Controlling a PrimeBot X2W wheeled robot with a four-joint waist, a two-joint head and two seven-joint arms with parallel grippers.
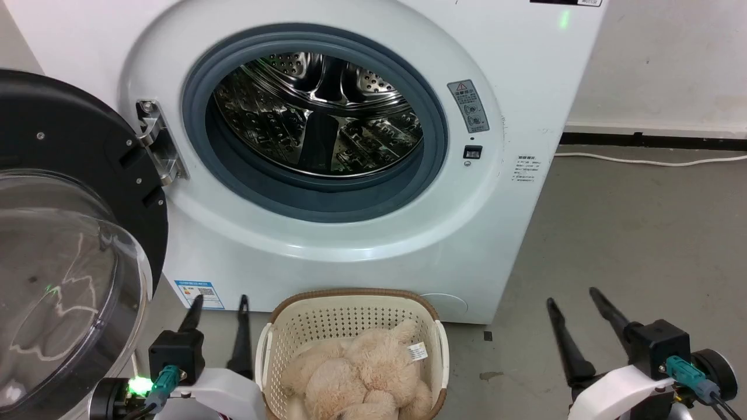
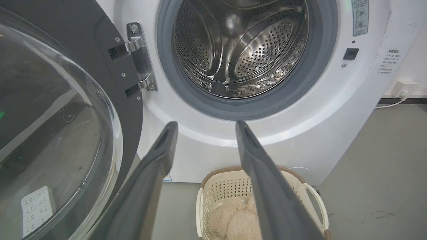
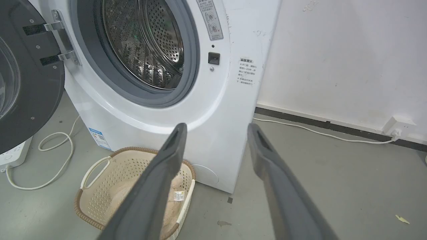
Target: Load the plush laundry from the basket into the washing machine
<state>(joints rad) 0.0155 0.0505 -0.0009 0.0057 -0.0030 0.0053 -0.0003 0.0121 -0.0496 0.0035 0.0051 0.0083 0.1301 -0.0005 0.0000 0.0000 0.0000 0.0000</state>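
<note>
Grey concrete floor (image 1: 630,245) runs up to the washing machine (image 1: 350,256), its door (image 1: 58,128) swung open. Both my left gripper (image 1: 220,298) and right gripper (image 1: 571,295) hang wide and empty either side of the basket (image 1: 350,293), which holds the plush laundry (image 1: 362,373).

So you had the big white front-loading washing machine (image 1: 362,251) dead ahead, with its black-rimmed clear bulging door (image 1: 70,262) swung out to your left. The oval cream perforated plastic basket (image 1: 350,293) sat on the grey floor (image 1: 630,245) just in front of the washer, below the round grey-gasketed porthole (image 1: 435,128). The cream-beige fluffy plush toy (image 1: 362,373) lay inside it. Your left gripper (image 1: 220,300) was just left of the basket, and your right gripper (image 1: 572,293) was well off to its right.
</note>
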